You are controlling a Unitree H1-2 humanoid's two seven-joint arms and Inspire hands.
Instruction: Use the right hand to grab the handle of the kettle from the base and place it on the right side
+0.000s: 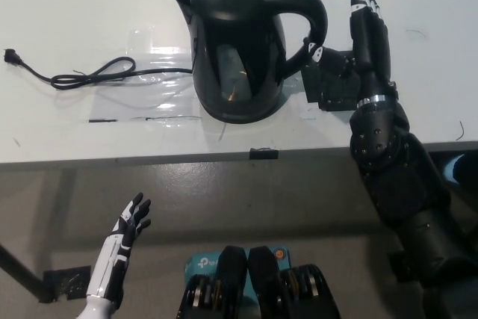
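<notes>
On table, by handle (310,16) | my right hand (357,42) was open, nothing held | kettle (239,46) sat just to its left | left hand (123,240) open, down low.

A lab-like test bench: bare white table (89,5) with taped-down plastic sheet (157,57).

A black kettle (243,46) stands on a white table (82,20) at upper centre of the frame, its handle (306,16) turned toward the right. The black right hand (351,50) reaches just beside that handle, fingers extended. The white left hand (123,248) rests open at lower left, below the table edge, while a black power cord (89,76) trails across the left.
</notes>
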